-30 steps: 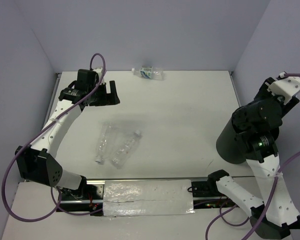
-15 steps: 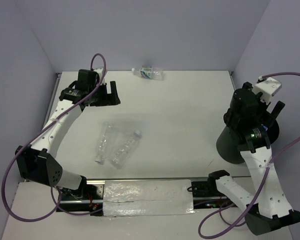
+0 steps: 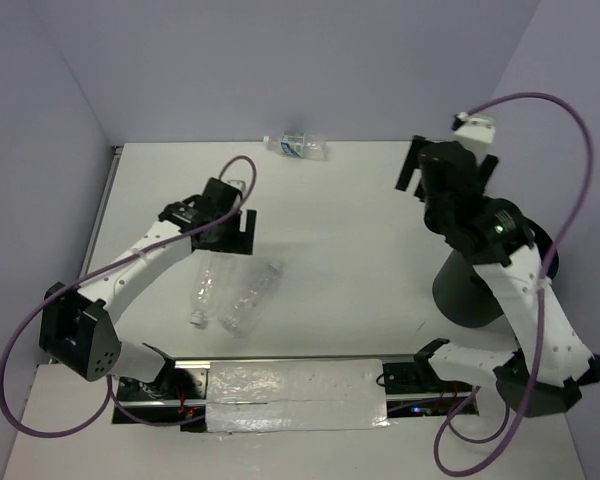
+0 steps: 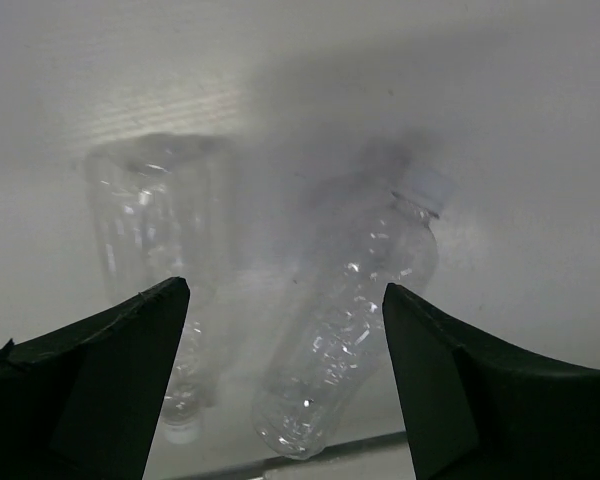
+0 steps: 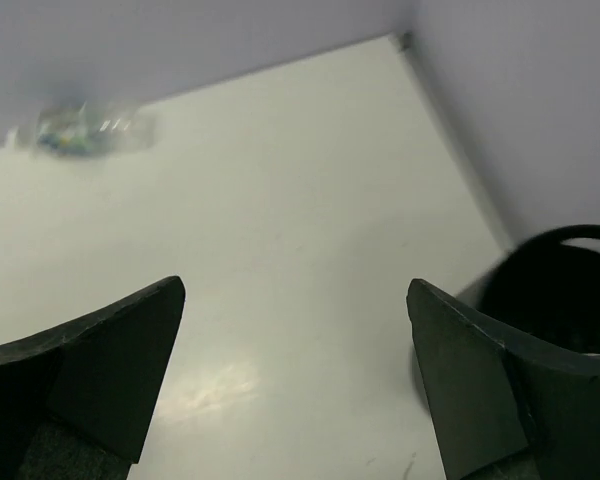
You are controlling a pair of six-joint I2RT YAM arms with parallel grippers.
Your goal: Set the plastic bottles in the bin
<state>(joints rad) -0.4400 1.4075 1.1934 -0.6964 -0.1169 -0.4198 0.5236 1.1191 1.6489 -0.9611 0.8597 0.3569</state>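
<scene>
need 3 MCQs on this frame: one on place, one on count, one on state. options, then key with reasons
1. Where does the labelled bottle lie?
A) at the table's far edge
B) at the table's near edge
C) at the table's left edge

2. How many bottles show on the table in the top view?
A) two
B) three
C) five

3. How is the left gripper?
A) shut on a bottle
B) open, holding nothing
C) out of every view

Key:
1 A, it lies by the back wall.
2 B, the labelled bottle plus the left clear bottle and the right clear bottle.
3 B, the left wrist view shows its fingers spread with nothing between them, both clear bottles lying below.
</scene>
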